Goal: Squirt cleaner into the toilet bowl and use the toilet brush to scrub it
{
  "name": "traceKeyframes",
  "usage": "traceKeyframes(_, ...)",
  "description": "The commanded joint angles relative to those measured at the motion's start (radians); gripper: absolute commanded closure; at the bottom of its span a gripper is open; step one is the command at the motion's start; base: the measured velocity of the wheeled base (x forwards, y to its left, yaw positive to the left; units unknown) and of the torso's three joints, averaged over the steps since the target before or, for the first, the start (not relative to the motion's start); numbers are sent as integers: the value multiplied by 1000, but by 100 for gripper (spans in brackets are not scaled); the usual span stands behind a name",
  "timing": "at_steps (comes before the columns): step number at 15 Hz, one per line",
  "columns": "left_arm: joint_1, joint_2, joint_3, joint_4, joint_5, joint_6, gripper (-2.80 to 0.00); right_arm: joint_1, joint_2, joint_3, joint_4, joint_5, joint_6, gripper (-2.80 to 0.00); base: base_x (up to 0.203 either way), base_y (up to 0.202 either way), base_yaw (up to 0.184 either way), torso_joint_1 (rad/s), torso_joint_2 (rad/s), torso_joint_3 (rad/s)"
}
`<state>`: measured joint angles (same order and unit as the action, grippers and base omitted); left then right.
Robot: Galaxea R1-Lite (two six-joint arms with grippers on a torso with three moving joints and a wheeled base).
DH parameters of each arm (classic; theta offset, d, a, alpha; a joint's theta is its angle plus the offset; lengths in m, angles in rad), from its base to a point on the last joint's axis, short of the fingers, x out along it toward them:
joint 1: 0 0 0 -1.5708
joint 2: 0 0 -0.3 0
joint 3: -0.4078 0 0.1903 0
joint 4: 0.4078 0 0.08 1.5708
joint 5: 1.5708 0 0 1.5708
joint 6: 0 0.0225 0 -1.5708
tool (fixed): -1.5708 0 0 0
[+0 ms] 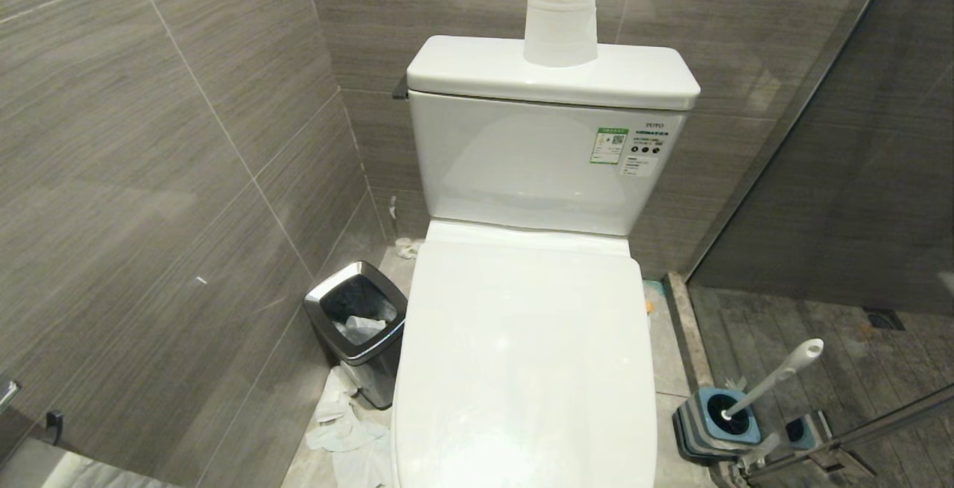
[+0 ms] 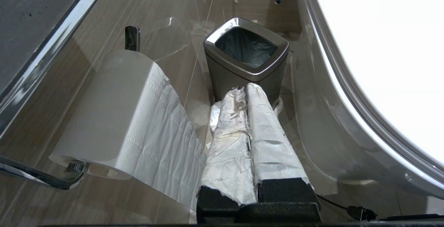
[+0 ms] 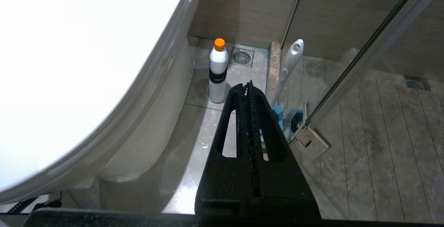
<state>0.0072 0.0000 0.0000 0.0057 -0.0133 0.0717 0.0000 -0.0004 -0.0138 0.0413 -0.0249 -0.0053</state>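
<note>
The toilet bowl is covered by its closed white lid, so its inside is hidden. The cleaner, a white bottle with an orange cap, stands upright on the floor to the toilet's right. Beside it the toilet brush leans in its blue-and-grey holder against the glass partition. My right gripper is shut and empty, hanging short of the bottle and the brush. On the toilet's left, my left gripper, its fingers wrapped in white paper, is shut on nothing. Neither arm shows in the head view.
A steel-rimmed trash bin stands left of the toilet, with crumpled tissue on the floor by it. A paper roll sits on the tank, another hangs on the left wall. A glass shower partition closes the right side.
</note>
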Motion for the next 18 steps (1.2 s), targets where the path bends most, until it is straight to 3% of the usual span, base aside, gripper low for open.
traceKeyframes(1,0,2,2,0,0,0,0,0,0,0,0,-1,-1,0,0,0,0,0,0,0)
traceKeyframes(18,0,2,2,0,0,0,0,0,0,-2,2,2,-1,0,0,0,0,0,0,0)
